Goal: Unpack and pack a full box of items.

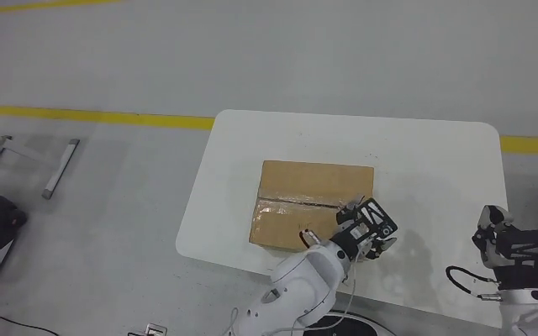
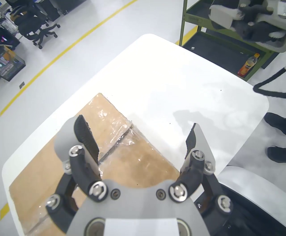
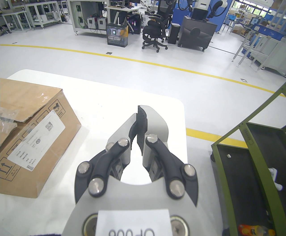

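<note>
White surface [image 1: 437, 160], sealed box [image 1: 311, 189]. My left gripper [image 2: 137, 121] hangs wide above its tape [image 2: 116, 131]; right gripper [image 3: 140, 111] pinched closed, empty. I'd best catch the tape's end squarely.

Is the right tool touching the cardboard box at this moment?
Apart. The right wrist view shows bare table between the right tool and the cardboard box.

Around me lies a pale, glossy floor [image 1: 252, 50] crossed by a yellow line [image 1: 101, 116]. Beyond it I see a black office chair [image 3: 154, 33], workbenches [image 3: 89, 17] laden with equipment and blue panels [image 3: 225, 13]. On my right stands an olive-green cart [image 3: 236, 178], with an orange bottle [image 2: 248, 64] on its lower shelf.
</note>
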